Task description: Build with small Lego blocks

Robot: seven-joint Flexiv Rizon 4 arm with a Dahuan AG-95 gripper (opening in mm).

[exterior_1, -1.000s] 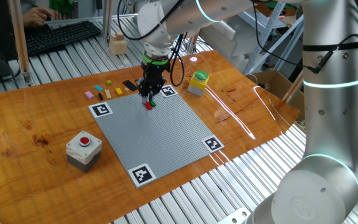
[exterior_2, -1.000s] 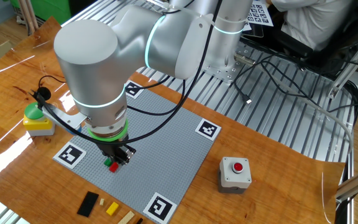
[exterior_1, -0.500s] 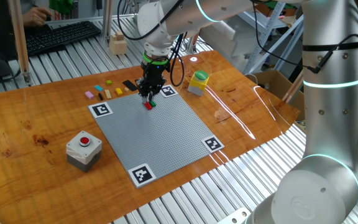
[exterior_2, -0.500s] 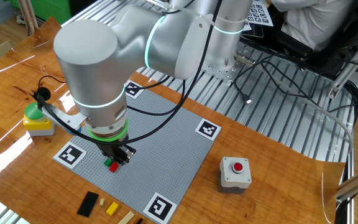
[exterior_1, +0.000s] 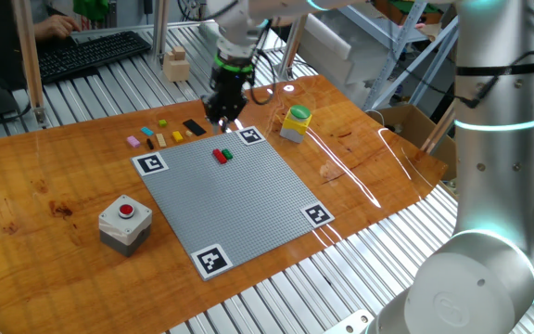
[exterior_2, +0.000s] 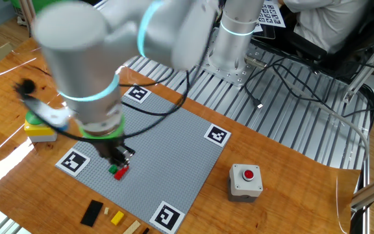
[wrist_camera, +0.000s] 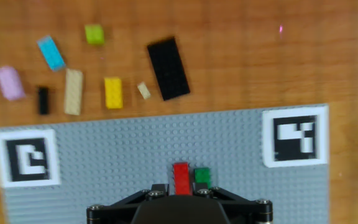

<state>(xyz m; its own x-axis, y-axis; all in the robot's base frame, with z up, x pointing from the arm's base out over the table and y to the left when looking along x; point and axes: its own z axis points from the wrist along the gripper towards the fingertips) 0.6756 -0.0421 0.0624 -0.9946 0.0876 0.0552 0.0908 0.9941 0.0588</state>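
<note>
A red brick (exterior_1: 219, 156) and a green brick (exterior_1: 227, 153) sit side by side on the grey baseplate (exterior_1: 248, 199) near its far edge; they also show in the hand view as red (wrist_camera: 181, 177) and green (wrist_camera: 202, 177). My gripper (exterior_1: 222, 118) hangs above them, empty, its jaws a little apart, and is motion-blurred in the other fixed view (exterior_2: 121, 158). Loose small bricks lie on the wood beyond the plate: pink (wrist_camera: 9, 83), blue (wrist_camera: 51, 53), lime (wrist_camera: 94, 33), small black (wrist_camera: 43, 99), tan (wrist_camera: 73, 91), yellow (wrist_camera: 112, 93), and a larger black plate (wrist_camera: 168, 60).
A grey box with a red button (exterior_1: 124, 221) stands left of the baseplate. A yellow object with a green top (exterior_1: 296, 122) stands past the plate's far right corner. A pale wooden block (exterior_1: 175, 65) and a keyboard (exterior_1: 91, 51) lie at the back.
My gripper has risen off the red and green bricks and moved back toward the far edge. Both bricks stay on the plate.
</note>
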